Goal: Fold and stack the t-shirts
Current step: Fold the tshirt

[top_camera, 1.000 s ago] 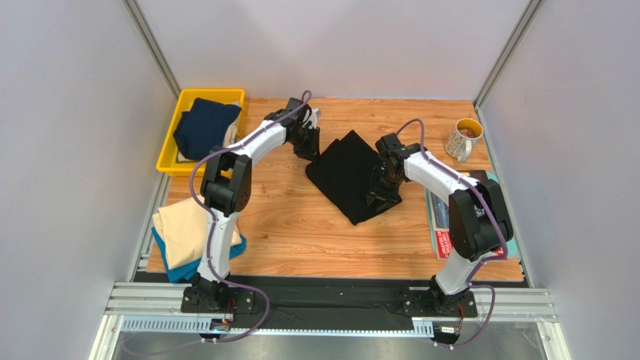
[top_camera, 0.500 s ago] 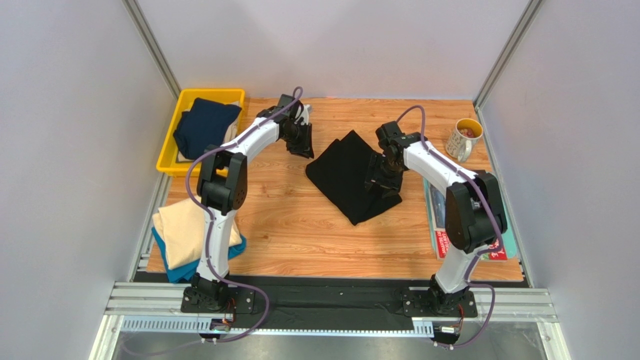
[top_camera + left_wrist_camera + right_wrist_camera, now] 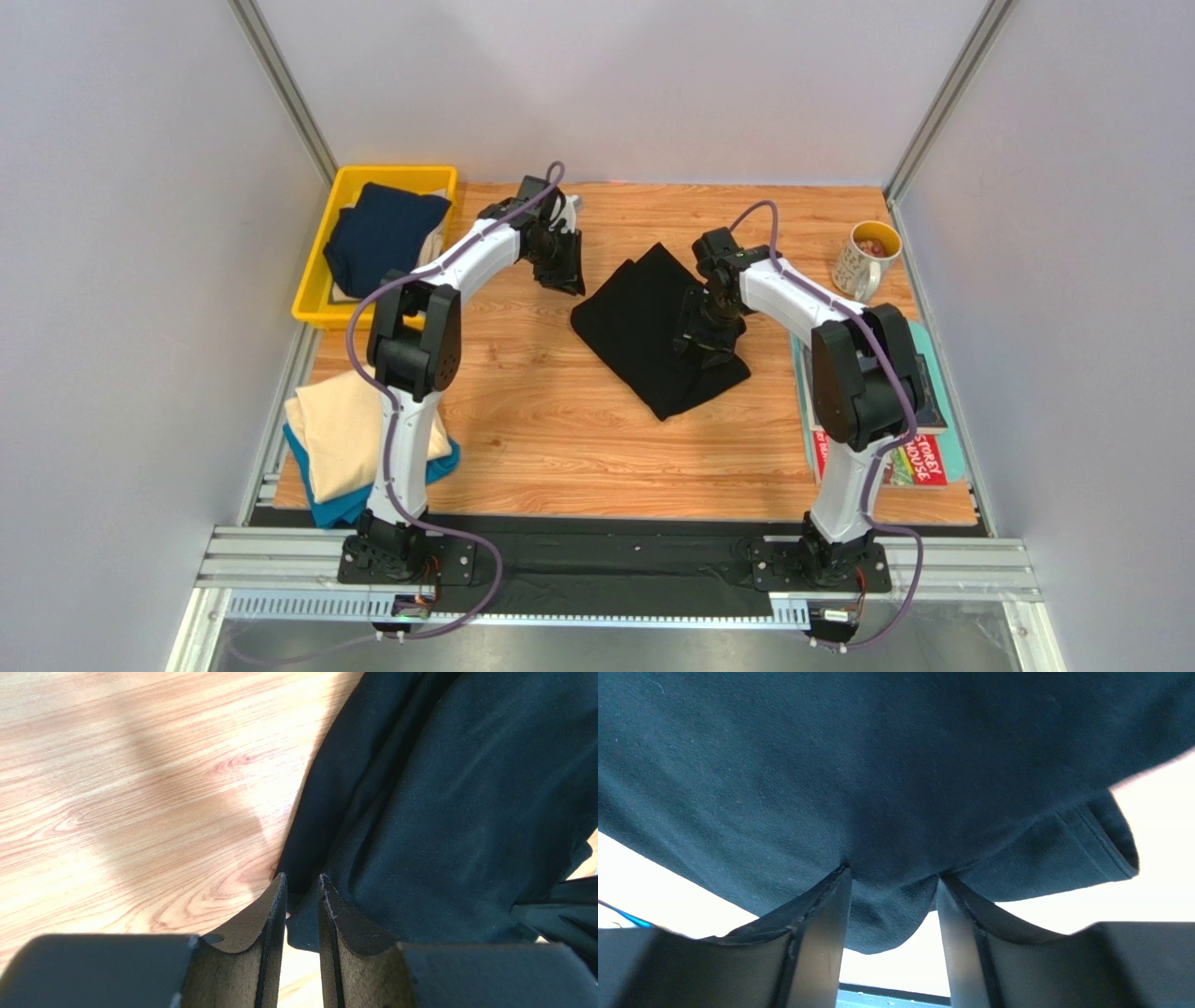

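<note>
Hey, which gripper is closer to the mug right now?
Right. The right gripper is at the right edge of the black t-shirt, with the mug just beyond, toward the far right corner. The left gripper hangs past the shirt's left side, much farther off.

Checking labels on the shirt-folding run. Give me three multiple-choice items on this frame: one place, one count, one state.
1. Where is the navy t-shirt?
A) in the yellow bin
B) draped over an arm
C) hanging off the near edge

2. How many t-shirts are stacked at the near-left corner?
A) one
B) two
C) four

3. The left fingers are:
A) clamped on cloth
B) empty
C) out of view

Key:
1 A, it lies inside the bin's walls.
2 B, the cream t-shirt lies on the teal t-shirt.
3 B, the left wrist view shows only a bare gap between them.
</note>
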Motion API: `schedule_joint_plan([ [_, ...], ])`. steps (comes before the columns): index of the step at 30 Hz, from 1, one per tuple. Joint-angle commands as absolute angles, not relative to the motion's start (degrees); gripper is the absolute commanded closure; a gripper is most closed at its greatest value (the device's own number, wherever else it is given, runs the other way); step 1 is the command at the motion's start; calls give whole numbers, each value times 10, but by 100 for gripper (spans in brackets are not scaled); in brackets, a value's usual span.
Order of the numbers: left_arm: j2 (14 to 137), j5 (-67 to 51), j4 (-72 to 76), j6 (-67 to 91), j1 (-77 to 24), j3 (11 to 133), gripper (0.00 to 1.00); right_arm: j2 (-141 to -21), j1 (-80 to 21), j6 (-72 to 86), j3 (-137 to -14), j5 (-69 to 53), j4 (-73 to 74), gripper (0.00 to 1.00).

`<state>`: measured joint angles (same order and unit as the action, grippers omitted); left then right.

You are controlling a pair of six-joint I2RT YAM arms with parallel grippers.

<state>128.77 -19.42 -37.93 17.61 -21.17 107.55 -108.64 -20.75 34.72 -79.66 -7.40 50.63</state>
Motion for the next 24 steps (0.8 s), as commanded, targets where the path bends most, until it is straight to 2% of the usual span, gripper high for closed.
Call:
schedule_joint_plan([
  [1, 1295, -210, -378, 169, -208, 1092, 71, -1105, -207, 352, -820, -100, 474, 53],
  [4, 1295, -213, -374, 168, -209, 1084, 74, -1105, -207, 355, -820, -108, 468, 70],
  [9, 1296, -226, -367, 166, -208, 1074, 88, -1079, -207, 369, -814, -119, 469, 100],
  [11, 1298, -228, -367, 166, -208, 1072, 93, -1067, -207, 378, -810, -134, 477, 100],
  [24, 1308, -231, -369, 170, -208, 1088, 93, -976, -214, 432, -786, -188, 504, 100],
])
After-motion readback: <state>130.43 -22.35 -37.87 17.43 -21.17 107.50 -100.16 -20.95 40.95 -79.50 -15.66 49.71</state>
